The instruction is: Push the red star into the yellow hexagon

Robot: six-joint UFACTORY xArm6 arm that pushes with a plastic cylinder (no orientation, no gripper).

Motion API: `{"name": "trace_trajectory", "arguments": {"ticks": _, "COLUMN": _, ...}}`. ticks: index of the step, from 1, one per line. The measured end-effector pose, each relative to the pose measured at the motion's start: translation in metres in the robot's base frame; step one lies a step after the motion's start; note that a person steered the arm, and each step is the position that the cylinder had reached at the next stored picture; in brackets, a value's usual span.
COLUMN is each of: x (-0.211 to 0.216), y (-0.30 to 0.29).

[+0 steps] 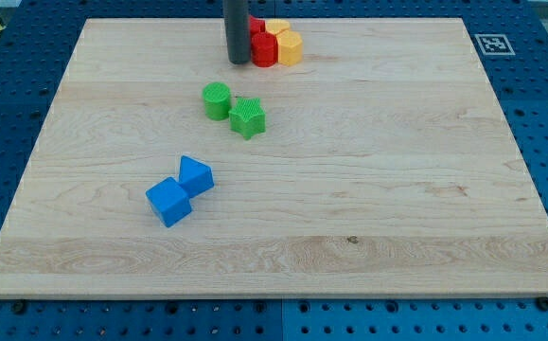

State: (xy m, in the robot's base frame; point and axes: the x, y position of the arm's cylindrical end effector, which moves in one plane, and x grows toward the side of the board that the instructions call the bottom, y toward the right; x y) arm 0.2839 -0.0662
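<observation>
My tip (pixel 238 62) stands near the view's top, just left of a tight cluster of red and yellow blocks. The red cylinder (pixel 264 49) sits right beside the tip and touches the yellow hexagon (pixel 290 46) on its right. Another red block (pixel 256 26) and another yellow block (pixel 277 26) sit just behind them, partly hidden by the rod. The cluster lies close to the board's top edge.
A green cylinder (pixel 217 99) and a green star (pixel 248 117) lie below the tip, touching. A blue cube (pixel 168 202) and a blue block (pixel 196 176) sit lower left, touching. The wooden board (pixel 397 189) has a marker tag (pixel 493 44) beyond its top right corner.
</observation>
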Motion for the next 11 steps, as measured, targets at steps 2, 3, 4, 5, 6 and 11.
{"name": "trace_trajectory", "arguments": {"ticks": 2, "x": -0.045, "y": -0.048}}
{"name": "trace_trajectory", "arguments": {"ticks": 3, "x": -0.059, "y": -0.031}}
{"name": "trace_trajectory", "arguments": {"ticks": 4, "x": -0.056, "y": -0.018}}
{"name": "trace_trajectory", "arguments": {"ticks": 5, "x": -0.054, "y": -0.007}}
{"name": "trace_trajectory", "arguments": {"ticks": 6, "x": -0.054, "y": 0.002}}
{"name": "trace_trajectory", "arguments": {"ticks": 11, "x": -0.043, "y": -0.018}}
